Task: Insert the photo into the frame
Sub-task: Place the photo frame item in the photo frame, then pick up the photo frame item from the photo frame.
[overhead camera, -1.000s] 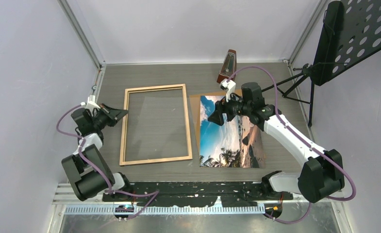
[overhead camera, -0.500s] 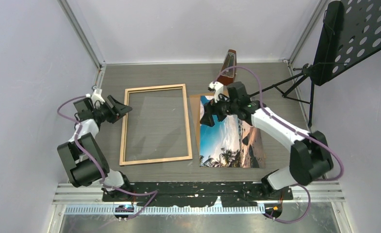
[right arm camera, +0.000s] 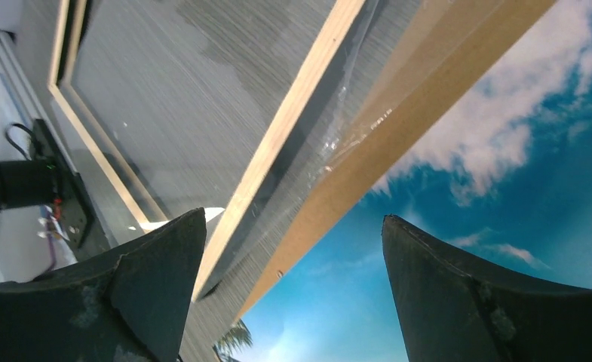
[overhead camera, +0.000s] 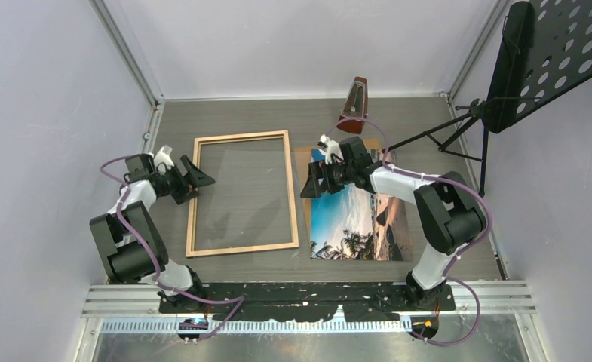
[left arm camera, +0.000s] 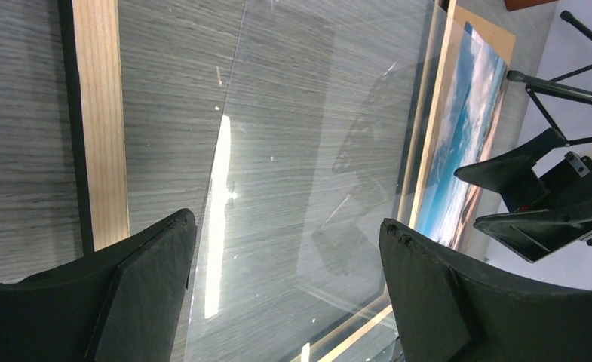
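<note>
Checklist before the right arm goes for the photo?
1. frame flat, wood rear up, clear sheet in it: ok.
2. photo flat on backing sheet, beside the frame: ok.
3. right gripper open above the photo's left edge: ok.
4. left gripper open at the frame's left side: ok.
5. Photo edge lifted enough for a finger: cannot tell.
6. Photo face down for insertion: not ok, image up.
</note>
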`<action>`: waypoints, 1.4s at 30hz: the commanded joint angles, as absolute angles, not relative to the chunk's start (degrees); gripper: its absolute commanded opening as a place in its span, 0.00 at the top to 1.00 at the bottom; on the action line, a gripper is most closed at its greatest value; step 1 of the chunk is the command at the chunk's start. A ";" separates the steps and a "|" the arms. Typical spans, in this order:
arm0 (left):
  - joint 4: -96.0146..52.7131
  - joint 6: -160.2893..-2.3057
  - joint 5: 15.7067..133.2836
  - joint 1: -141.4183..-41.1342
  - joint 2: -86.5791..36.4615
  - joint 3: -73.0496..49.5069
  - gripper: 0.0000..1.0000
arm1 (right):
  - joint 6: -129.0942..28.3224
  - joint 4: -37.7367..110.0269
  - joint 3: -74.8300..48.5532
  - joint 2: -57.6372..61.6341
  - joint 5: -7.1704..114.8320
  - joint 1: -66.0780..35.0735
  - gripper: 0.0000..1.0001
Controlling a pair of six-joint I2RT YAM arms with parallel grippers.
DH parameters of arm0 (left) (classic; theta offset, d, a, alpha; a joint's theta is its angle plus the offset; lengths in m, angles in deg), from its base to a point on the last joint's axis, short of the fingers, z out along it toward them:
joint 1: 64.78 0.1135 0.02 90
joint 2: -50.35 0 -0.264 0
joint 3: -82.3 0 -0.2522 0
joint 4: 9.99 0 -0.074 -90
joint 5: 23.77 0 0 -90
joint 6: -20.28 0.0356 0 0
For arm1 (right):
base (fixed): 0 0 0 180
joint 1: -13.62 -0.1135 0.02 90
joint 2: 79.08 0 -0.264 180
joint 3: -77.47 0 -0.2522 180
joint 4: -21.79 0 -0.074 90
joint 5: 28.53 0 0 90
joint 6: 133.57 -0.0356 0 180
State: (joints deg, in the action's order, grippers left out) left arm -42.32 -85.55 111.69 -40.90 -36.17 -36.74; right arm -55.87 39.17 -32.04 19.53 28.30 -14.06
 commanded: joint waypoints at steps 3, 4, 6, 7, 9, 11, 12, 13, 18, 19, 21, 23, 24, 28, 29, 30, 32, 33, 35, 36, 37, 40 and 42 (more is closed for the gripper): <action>-44.57 -83.16 109.83 -42.51 -36.46 -35.15 0.11 | -65.11 23.61 -34.41 22.64 23.52 -15.11 0.09; -44.47 -83.10 109.47 -42.72 -36.51 -35.50 0.11 | -65.98 22.39 -34.70 23.43 23.31 -15.11 0.09; -44.16 -82.95 108.76 -42.97 -36.73 -36.21 0.11 | -67.06 21.19 -35.46 24.36 22.84 -15.16 0.09; -44.10 -82.90 108.37 -43.06 -36.89 -36.41 0.12 | -67.72 20.77 -35.66 24.67 22.41 -15.18 0.10; -44.16 -82.88 107.91 -43.07 -37.23 -36.79 0.12 | -68.56 19.69 -36.10 25.50 22.04 -15.31 0.10; -44.21 -83.07 107.66 -43.07 -37.63 -37.06 0.13 | -69.23 19.00 -36.36 26.11 21.85 -15.29 0.10; -44.23 -83.11 107.66 -43.07 -37.85 -37.21 0.13 | -69.50 18.27 -36.56 26.34 21.66 -15.29 0.10; -44.23 -83.16 107.57 -43.07 -38.08 -37.33 0.13 | -70.00 17.90 -36.65 26.66 21.26 -15.38 0.11; -44.24 -83.70 107.44 -43.28 -39.34 -37.94 0.15 | -72.36 13.91 -37.62 27.52 20.25 -15.52 0.11; -44.26 -83.77 107.43 -43.39 -39.55 -38.01 0.15 | -72.68 13.62 -37.58 27.86 20.03 -15.49 0.12; -44.16 -83.87 107.41 -43.57 -40.16 -38.22 0.17 | -73.18 13.01 -37.53 28.46 19.66 -15.62 0.12; -44.07 -83.91 107.21 -43.68 -40.65 -38.36 0.18 | -73.95 11.86 -37.72 29.06 19.25 -15.70 0.13; -44.14 -83.91 107.20 -43.67 -40.88 -38.41 0.18 | -74.50 11.53 -37.78 29.26 18.97 -15.72 0.13; -44.06 -83.83 106.86 -43.77 -41.85 -38.45 0.19 | -76.11 9.47 -37.77 30.57 17.97 -15.75 0.14; -44.06 -83.83 106.86 -43.77 -42.18 -38.54 0.19 | -76.41 8.81 -37.75 30.68 17.79 -15.74 0.14; -44.01 -83.79 106.93 -43.77 -42.46 -38.58 0.20 | -76.92 8.38 -37.73 30.89 17.44 -15.73 0.15; -44.10 -83.87 107.08 -43.93 -43.08 -38.54 0.20 | -77.78 7.35 -37.63 31.21 16.83 -15.73 0.16; -44.27 -83.86 107.15 -43.95 -43.40 -38.52 0.20 | -78.03 6.55 -37.62 31.37 16.65 -15.73 0.16; -44.44 -83.66 106.92 -44.12 -43.20 -38.49 0.20 | -78.93 5.11 -37.46 31.68 16.14 -15.73 0.18; -44.48 -83.67 106.93 -44.17 -43.15 -38.53 0.21 | -79.63 4.27 -37.41 32.02 15.80 -15.73 0.19; -44.45 -83.69 106.93 -44.20 -43.17 -38.58 0.21 | -80.29 3.83 -37.30 32.19 15.42 -15.73 0.20; -44.66 -83.45 107.02 -44.21 -43.26 -38.54 0.21 | -81.81 1.47 -37.15 33.20 14.70 -15.74 0.28; -44.65 -83.34 107.08 -44.19 -43.25 -38.59 0.21 | -82.91 0.02 -37.06 33.64 14.23 -15.73 0.33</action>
